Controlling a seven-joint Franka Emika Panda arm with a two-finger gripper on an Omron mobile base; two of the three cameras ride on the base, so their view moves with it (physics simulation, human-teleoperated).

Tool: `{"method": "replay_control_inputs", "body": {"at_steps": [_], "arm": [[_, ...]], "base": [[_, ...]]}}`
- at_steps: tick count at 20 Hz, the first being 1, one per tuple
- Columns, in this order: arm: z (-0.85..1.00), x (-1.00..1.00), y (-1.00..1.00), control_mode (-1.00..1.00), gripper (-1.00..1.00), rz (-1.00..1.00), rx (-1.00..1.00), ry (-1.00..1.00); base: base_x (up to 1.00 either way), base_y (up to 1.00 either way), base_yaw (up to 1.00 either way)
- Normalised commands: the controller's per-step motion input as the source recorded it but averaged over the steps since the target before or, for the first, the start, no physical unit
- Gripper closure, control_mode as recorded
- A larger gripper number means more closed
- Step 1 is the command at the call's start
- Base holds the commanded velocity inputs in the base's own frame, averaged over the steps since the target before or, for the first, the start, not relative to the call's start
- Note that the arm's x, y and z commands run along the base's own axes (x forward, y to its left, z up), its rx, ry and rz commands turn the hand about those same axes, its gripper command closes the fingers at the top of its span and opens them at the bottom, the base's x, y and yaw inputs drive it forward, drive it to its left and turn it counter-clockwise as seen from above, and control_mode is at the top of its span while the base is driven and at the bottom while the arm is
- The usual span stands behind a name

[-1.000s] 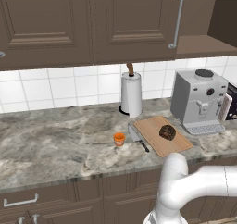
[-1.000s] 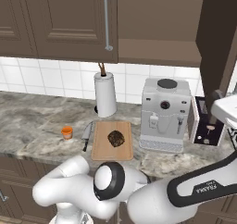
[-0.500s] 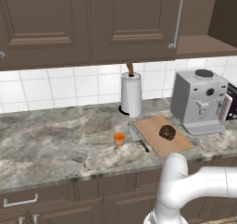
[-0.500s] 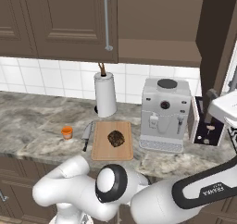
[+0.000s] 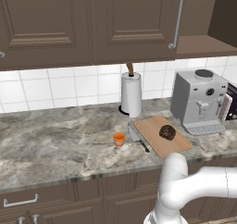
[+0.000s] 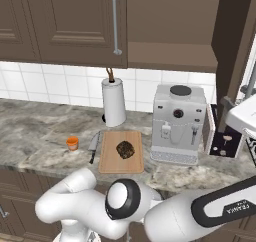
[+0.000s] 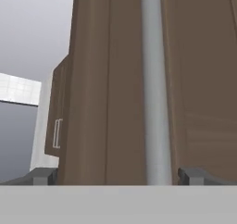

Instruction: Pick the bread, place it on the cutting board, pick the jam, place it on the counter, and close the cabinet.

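Note:
The bread [image 5: 167, 132] [image 6: 125, 149] lies on the cutting board [image 5: 152, 126] [image 6: 107, 158]. Left of the board, the jam [image 5: 119, 139] [image 6: 73, 143] stands on the counter [image 5: 55, 144] [image 6: 35, 136]. The cabinet [image 5: 203, 42] [image 6: 170, 51] is open at the upper right, its door [image 6: 234, 46] swung out edge-on. My hand [image 6: 242, 118] hovers beside that door. In the hand view the door [image 7: 199, 79] and its silver bar handle [image 7: 155, 84] sit very close. My gripper [image 7: 118, 177] is open, fingertips [image 7: 44, 176] wide apart and holding nothing.
A knife [image 5: 138, 137] [image 6: 94, 146] lies between jam and board. A paper towel roll [image 5: 131, 94] [image 6: 114, 102] stands at the backsplash, a coffee machine [image 5: 199, 100] [image 6: 177, 123] right of the board. A shut cabinet door with handle [image 5: 175, 19] [image 6: 116, 23] hangs above.
My hand has shifted only slightly beside the open door. Bread, jam and board have not moved.

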Motion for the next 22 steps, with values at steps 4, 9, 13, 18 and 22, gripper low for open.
{"method": "replay_control_inputs", "body": {"at_steps": [4, 9, 13, 18, 22], "arm": [[-0.17, 0.49, 0.16, -1.00, -1.00, 0.05, 0.00, -0.04], [-0.14, 0.49, 0.28, -1.00, -1.00, 0.01, 0.00, -0.01], [-0.06, 0.45, 0.36, -1.00, -1.00, 0.00, 0.00, 0.00], [-0.11, 0.47, 0.45, -1.00, -1.00, 0.00, 0.00, 0.00], [-0.15, 0.56, 0.50, -1.00, -1.00, 0.01, 0.00, 0.00]], "base": [[0.00, 0.00, 0.00], [0.00, 0.00, 0.00], [0.00, 0.00, 0.00], [0.00, 0.00, 0.00], [0.00, 0.00, 0.00]]}}
